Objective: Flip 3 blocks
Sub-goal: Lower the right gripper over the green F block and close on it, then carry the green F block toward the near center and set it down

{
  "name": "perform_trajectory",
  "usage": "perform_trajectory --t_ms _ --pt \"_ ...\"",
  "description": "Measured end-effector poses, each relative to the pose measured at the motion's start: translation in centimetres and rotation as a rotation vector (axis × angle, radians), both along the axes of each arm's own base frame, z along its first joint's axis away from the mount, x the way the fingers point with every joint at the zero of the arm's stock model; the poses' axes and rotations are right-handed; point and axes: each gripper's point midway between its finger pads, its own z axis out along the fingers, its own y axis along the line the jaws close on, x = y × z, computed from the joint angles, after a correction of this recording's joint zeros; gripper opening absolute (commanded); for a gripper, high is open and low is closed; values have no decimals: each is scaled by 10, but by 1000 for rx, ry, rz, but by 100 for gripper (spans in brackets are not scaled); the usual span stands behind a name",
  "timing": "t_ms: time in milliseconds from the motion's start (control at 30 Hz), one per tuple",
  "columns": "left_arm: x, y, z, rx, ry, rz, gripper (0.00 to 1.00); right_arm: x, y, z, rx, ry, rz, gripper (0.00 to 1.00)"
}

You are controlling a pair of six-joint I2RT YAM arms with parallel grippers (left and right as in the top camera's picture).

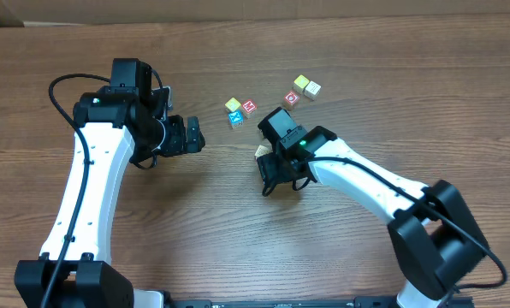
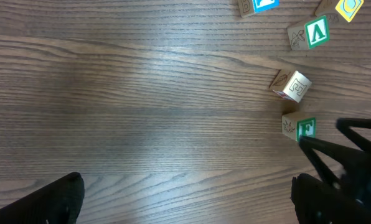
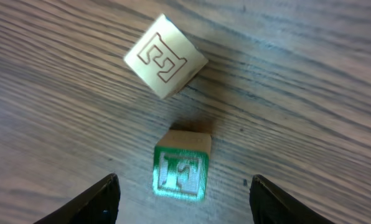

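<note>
Right pincer (image 3: 185,198) agape, F block (image 3: 180,173) between — untouched

The wood-grain bench (image 1: 195,222) carries a green "F" block (image 3: 180,171) just beside a whitish block (image 3: 165,56), a green "A" block (image 2: 310,34) near them, a huddled yellow cube (image 1: 233,104), red "M" cube (image 1: 249,106) and blue cube (image 1: 235,119), and a red "O" cube (image 1: 292,97), second yellow cube (image 1: 301,83) and cream cube (image 1: 312,89) together.
</note>
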Motion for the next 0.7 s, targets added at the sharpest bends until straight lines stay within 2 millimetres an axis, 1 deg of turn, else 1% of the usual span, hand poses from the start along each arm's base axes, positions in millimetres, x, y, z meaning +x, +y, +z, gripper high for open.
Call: perform_trajectory --t_ms 67,167,233,367,467,600,700 --pt "0 0 0 0 0 0 100 -1 0 -8 -8 18 -7 65" --pt "0 0 0 0 0 0 100 -2 0 -16 -13 36 -25 57" --pt "0 0 0 0 0 0 100 -2 0 -18 -13 43 -37 54" --pt "0 0 0 0 0 0 100 -2 0 -25 -17 58 -63 43" --pt "0 0 0 0 0 0 100 -2 0 -29 -16 63 -77 40" --pt "0 0 0 0 0 0 100 -2 0 -29 -14 66 -89 29" --pt "0 0 0 0 0 0 100 -1 1 -29 -11 65 -100 25"
